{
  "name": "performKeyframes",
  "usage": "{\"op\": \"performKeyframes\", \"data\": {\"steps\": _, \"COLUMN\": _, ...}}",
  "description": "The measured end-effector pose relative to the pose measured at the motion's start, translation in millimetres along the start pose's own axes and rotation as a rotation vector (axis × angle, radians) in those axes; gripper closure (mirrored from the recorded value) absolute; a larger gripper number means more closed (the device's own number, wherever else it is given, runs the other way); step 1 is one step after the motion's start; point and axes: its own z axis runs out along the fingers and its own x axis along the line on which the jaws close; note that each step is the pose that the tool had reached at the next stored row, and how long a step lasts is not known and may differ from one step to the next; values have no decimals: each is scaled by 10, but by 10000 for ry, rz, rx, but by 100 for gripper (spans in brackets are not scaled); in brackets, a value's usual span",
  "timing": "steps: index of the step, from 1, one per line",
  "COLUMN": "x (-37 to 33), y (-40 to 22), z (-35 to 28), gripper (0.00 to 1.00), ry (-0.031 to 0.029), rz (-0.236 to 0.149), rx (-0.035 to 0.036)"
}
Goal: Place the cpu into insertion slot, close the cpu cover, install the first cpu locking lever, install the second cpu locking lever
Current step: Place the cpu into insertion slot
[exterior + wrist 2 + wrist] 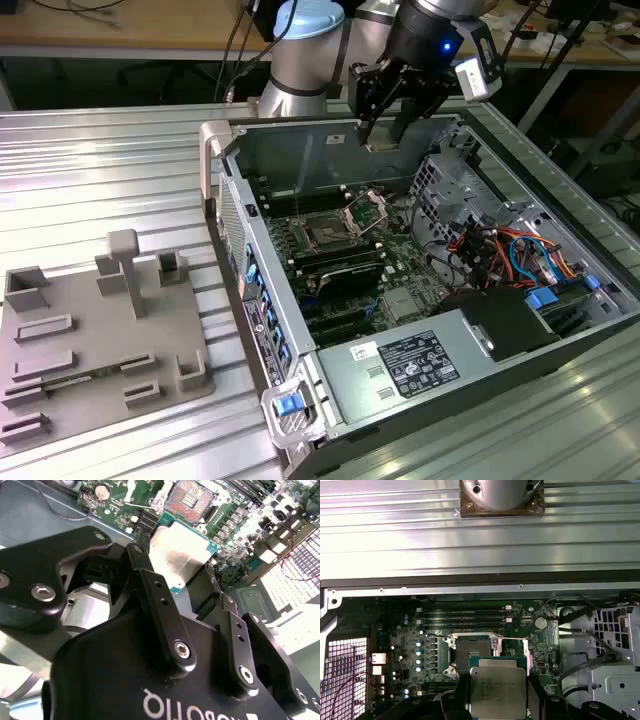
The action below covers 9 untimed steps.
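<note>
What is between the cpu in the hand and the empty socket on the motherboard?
Nothing; in the first wrist view the stretch from cpu to socket is bare.

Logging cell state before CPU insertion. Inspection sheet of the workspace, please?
Surface: ribbed metal table carrying an open computer case and a grey fixture tray.
Job's things: cpu held above the motherboard, not yet in the empty socket; cpu cover raised open beside the socket.
Clutter: nothing seen.
Grippers: gripper over the case's far side, shut on the cpu's edges.
Cables: orange, red and blue leads bundled inside the case towards the exterior view's right; black cables hang behind the arm.
Surroundings: wooden bench behind the table.
</note>
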Motion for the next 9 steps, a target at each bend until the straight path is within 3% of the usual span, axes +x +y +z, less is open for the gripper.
{"op": "performKeyframes", "data": {"steps": 7, "x": -1, "y": 0, "z": 0, "gripper": 45, "ry": -10, "rz": 114, "rx": -2}}
{"op": "performKeyframes", "data": {"steps": 9, "x": 0, "y": 0, "z": 3, "gripper": 45, "ry": -61, "rz": 688, "rx": -12}}
